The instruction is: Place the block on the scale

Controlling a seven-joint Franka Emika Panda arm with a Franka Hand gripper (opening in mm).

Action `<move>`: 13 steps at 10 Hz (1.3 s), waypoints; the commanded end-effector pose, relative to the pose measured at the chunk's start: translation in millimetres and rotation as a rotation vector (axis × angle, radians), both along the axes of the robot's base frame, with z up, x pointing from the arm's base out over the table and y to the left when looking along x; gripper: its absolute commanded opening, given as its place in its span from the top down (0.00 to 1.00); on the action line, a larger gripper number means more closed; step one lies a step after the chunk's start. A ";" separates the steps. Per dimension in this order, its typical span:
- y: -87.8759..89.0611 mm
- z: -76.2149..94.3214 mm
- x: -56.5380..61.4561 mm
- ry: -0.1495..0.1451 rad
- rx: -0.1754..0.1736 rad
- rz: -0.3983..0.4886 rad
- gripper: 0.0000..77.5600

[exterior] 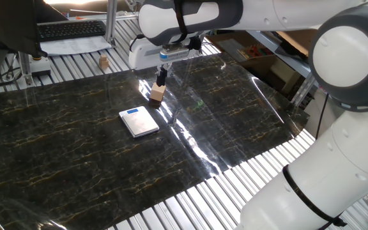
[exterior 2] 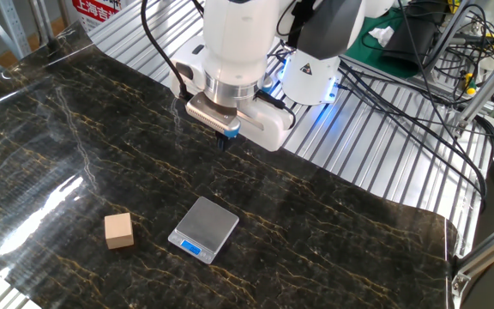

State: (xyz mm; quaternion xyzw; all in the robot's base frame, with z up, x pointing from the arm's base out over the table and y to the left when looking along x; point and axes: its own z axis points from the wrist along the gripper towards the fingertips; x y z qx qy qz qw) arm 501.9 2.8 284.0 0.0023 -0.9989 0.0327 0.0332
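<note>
The block [exterior: 156, 94] is a light-tan wooden cube on the dark marble-patterned mat; in the other fixed view it [exterior 2: 118, 230] lies left of the scale. The scale [exterior: 138, 121] is flat and silver with a blue display strip, and also shows in the other fixed view [exterior 2: 204, 227]. My gripper [exterior: 161, 78] hangs in the air, empty, with its dark fingers close together. In the other fixed view my gripper [exterior 2: 223, 142] is well above the mat, behind the scale and apart from both things.
A tinier tan wooden piece [exterior: 103, 62] stands on the slatted metal table beyond the mat. A keyboard [exterior: 69, 29] lies at the back left. The arm reaches in from the right. Open boxes [exterior: 260, 61] stand to the right.
</note>
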 end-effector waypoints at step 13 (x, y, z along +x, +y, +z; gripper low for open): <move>-1.8 9.8 -1.3 -0.004 -0.017 -0.005 1.00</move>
